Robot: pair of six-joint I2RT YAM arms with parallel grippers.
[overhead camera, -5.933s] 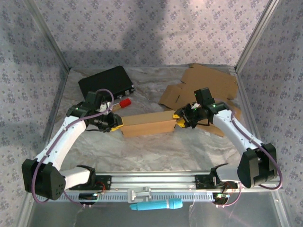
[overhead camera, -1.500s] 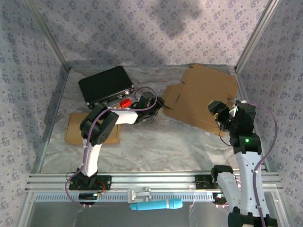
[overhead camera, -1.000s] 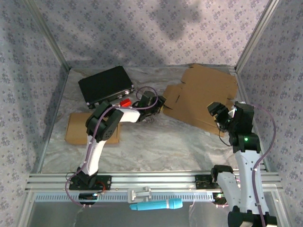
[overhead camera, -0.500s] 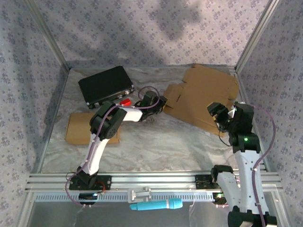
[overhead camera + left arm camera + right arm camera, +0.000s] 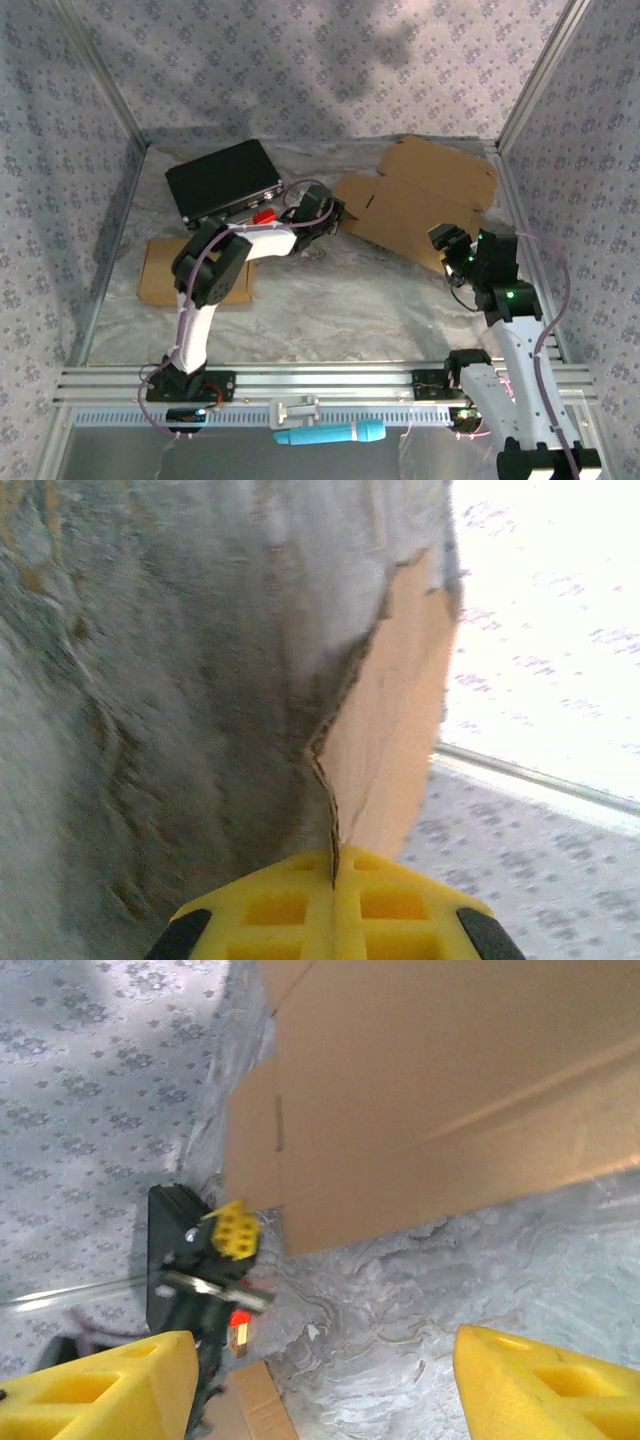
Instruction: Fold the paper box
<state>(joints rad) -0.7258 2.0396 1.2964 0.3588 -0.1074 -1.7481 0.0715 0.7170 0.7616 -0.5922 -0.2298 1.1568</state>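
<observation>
We see the flat brown cardboard box sheet [image 5: 420, 200] lying unfolded at the far right of the grey-covered table [image 5: 330, 310]. The left gripper [image 5: 335, 868] is pinched tight on the sheet's left edge. The right gripper [image 5: 448, 250] hangs near its front edge, jaws wide, holding nothing.

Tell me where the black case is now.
In the top view, the black case lies at the back left, just behind a small red object.

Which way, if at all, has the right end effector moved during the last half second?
Yes. Seen from above, the right end effector has shifted slightly left and toward the near aluminium rail, away from the right wall.
</observation>
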